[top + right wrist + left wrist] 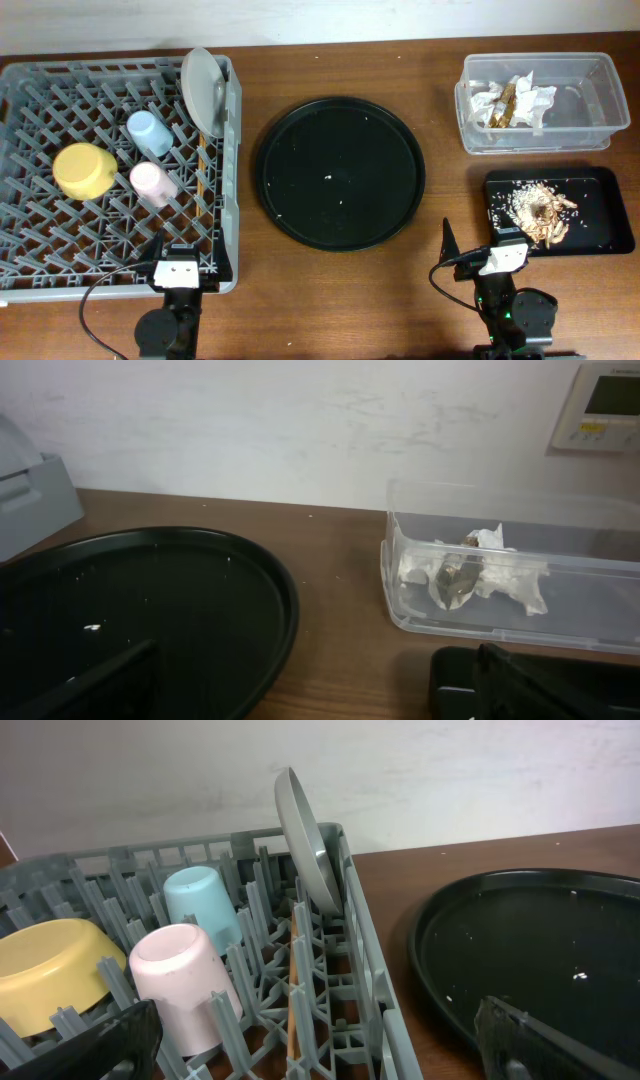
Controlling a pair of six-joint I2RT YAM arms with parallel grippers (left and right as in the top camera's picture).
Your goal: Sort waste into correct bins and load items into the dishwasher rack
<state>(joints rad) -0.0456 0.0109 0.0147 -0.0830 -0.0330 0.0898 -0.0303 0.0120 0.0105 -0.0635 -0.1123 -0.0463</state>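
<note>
The grey dishwasher rack [228, 150] stands at the left and holds the yellow bowl [83, 169], blue cup [148, 132], pink cup [153, 183], the upright grey-white plate [203, 90] and the chopsticks [203, 170]. The clear tub [600, 70] holds crumpled wrappers [512, 100]. The shallow black tray [600, 235] holds rice and fried scraps [540, 208]. My left gripper [175, 258] is open and empty at the rack's front edge [370, 970]. My right gripper [480, 250] is open and empty, just left of the shallow tray [455, 670].
A large round black tray [340, 172] with a few rice grains lies mid-table between the rack and the bins. It also shows in the left wrist view [530, 950] and the right wrist view [150, 600]. A wall runs behind the table.
</note>
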